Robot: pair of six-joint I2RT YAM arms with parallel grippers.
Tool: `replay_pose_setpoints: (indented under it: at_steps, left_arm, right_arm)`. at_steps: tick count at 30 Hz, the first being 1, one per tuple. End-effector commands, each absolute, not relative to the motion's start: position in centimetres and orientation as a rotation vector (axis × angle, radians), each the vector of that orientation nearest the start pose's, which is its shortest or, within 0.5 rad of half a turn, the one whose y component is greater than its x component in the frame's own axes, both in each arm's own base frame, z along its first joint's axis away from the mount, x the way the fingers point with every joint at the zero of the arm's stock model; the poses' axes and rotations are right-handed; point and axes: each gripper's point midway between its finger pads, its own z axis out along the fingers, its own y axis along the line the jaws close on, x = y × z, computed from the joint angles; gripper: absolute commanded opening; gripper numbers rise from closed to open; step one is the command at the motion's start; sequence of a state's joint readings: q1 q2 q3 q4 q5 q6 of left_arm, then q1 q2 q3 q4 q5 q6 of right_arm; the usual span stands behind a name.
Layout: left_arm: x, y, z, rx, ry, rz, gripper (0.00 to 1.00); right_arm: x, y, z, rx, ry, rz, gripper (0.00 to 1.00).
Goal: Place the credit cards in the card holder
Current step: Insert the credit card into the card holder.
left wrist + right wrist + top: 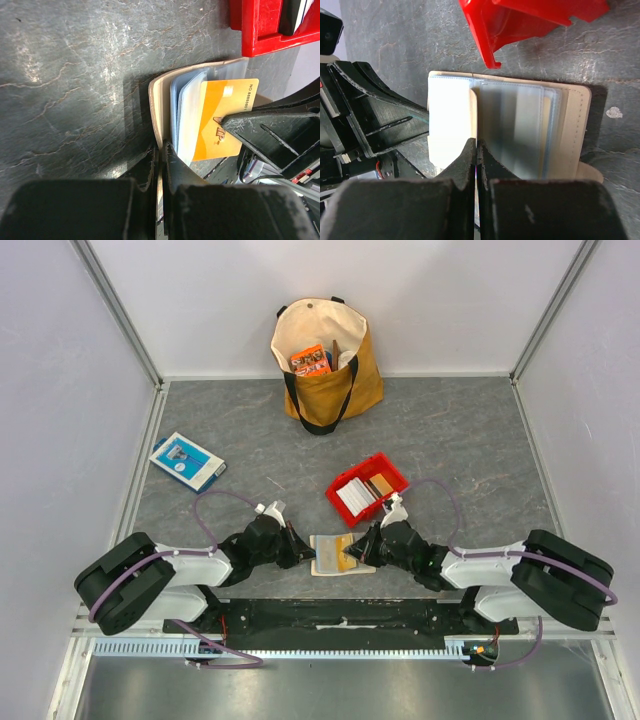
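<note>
Beige card holder (157,107) open (clear sleeves (520,130) fanned); left pincer (161,150) grips its edge, right pincer (476,147) the orange card (215,117).

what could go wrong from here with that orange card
The orange card, pinched by the right gripper, seems to lie over the clear sleeves of the card holder; it may skate across instead of entering a slot. The left gripper pinches only the cover edge, so a push could pull it free. The red tray sits close and might get bumped.

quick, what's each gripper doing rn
left gripper: closed, pinching the edge of the card holder
right gripper: closed, holding the orange card
</note>
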State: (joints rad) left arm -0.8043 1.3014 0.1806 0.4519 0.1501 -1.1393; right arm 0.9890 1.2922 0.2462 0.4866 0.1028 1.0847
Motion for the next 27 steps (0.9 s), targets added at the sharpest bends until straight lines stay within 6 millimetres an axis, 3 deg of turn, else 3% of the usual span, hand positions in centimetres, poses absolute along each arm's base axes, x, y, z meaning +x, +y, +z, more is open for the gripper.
replay_pose_setpoints:
  at_steps: [1,15,22,27]
  left_arm:
    - [11.9,-20.3,-4.9,-0.321,2.744,-0.781,0.02]
    - [11.8,-20.2,-4.9,-0.329,2.743,-0.783,0.02]
    - [12.0,-20.3,-4.9,-0.333,2.742,-0.779,0.02]
    - [12.1,-20.5,-4.7,-0.336,2.737,-0.786,0.02]
  right_arm:
    - [16.4,28.3,3.0,0.232,2.324,1.081,0.0]
    - [14.9,27.7,1.0,0.246,2.372,1.102,0.0]
    - [12.8,29.2,0.4,0.192,2.431,1.11,0.0]
    - [12.6,29.8,0.1,0.231,2.442,1.127,0.0]
